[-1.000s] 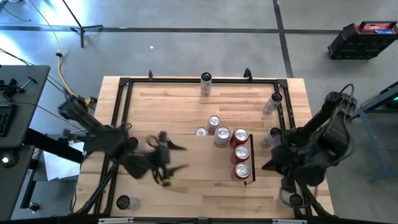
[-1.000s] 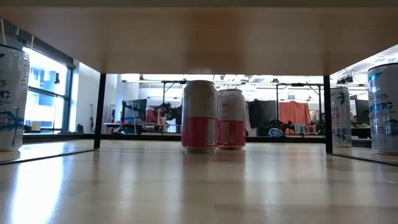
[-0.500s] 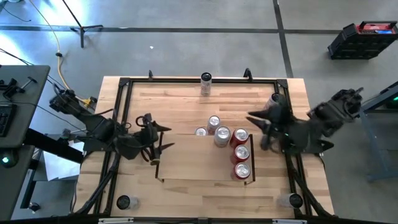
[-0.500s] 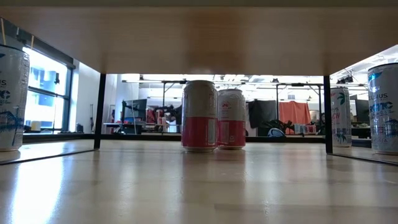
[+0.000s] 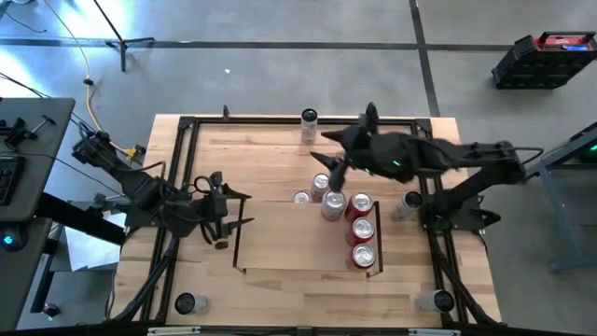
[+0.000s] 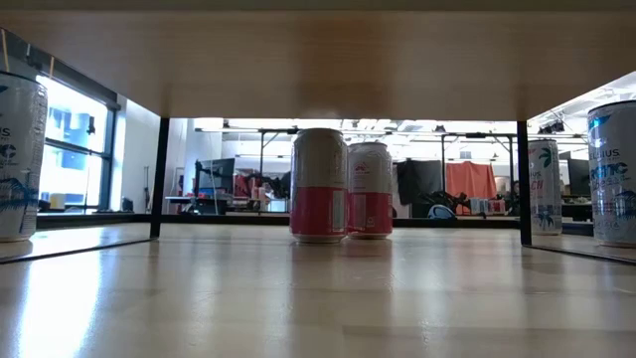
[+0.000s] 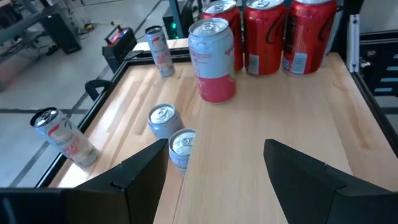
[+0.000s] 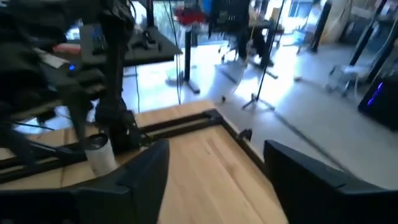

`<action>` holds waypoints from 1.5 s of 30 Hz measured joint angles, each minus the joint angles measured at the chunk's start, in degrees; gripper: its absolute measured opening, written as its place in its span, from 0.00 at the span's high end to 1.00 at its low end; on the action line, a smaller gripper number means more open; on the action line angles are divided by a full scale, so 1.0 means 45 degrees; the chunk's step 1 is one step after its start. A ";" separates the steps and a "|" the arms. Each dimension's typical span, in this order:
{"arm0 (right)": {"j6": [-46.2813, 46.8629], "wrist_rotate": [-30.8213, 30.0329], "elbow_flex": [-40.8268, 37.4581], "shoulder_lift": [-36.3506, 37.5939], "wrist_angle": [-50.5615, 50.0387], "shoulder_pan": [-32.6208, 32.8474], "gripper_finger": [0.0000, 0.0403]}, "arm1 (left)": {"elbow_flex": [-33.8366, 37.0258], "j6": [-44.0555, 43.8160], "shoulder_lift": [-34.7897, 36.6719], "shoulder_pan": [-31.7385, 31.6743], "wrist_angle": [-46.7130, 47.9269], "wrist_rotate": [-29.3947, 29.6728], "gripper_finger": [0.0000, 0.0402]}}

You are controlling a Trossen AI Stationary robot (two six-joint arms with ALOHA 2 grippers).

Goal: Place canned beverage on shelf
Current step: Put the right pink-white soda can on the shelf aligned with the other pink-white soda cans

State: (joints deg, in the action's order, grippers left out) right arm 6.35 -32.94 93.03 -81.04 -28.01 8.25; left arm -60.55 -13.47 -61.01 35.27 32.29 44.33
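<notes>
The shelf (image 5: 289,238) is a light-wood bay edged by thin black rails in the table's middle. Three red cans (image 5: 363,228) stand in a row along its right rail, with a pink-and-white can (image 5: 333,204) beside them. Two small silver cans (image 5: 320,182) stand at its far edge. My right gripper (image 5: 328,161) reaches in from the right, high over those small cans. It is open and empty in the right wrist view (image 8: 216,144). My left gripper (image 5: 233,210) hovers at the shelf's left rail, open and empty (image 7: 216,146), pointing toward the cans.
Slim cans stand around the table: one at the far edge (image 5: 309,119), one by the right rail (image 5: 410,201), one at each near corner (image 5: 187,303) (image 5: 437,301). The low view shows two pink-and-white cans (image 6: 318,184) on the table beneath the shelf, with no gripper.
My right gripper has swung from the table's near right corner toward the far edge and then left, out over the cans in the middle, tipping up from slanting down to nearly level. My left gripper has drawn back from the shelf's near left part toward the left edge.
</notes>
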 joint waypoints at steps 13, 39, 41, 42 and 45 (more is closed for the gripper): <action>-0.0541 0.3504 0.0000 -0.1486 -0.0906 -0.3576 0.15 | 0.1803 0.1455 0.0249 -0.1087 -0.2142 -0.0188 0.37; -0.1705 0.5692 -0.0039 0.0552 -0.5598 -0.4829 0.15 | 0.2088 0.4340 -0.3183 -1.2271 -0.9046 -1.1634 0.37; -0.1352 0.4747 -0.0039 0.1024 -0.6097 -0.4405 0.15 | 0.2088 0.4420 -0.3809 -1.2449 -0.9651 -1.1622 0.37; -0.1147 0.4215 -0.0039 0.1254 -0.6385 -0.4146 0.15 | 0.2091 0.4587 -0.4079 -1.2478 -0.9991 -1.1494 0.37; -0.0304 0.2701 -0.0274 0.1893 -0.6872 -0.3304 0.15 | 0.2088 0.5453 -0.4805 -1.2477 -1.1543 -1.1142 0.37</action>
State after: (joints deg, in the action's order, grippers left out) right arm 4.98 -20.79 91.80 -72.52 -58.94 -6.61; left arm -51.16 11.06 -82.64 -20.88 -19.65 -5.80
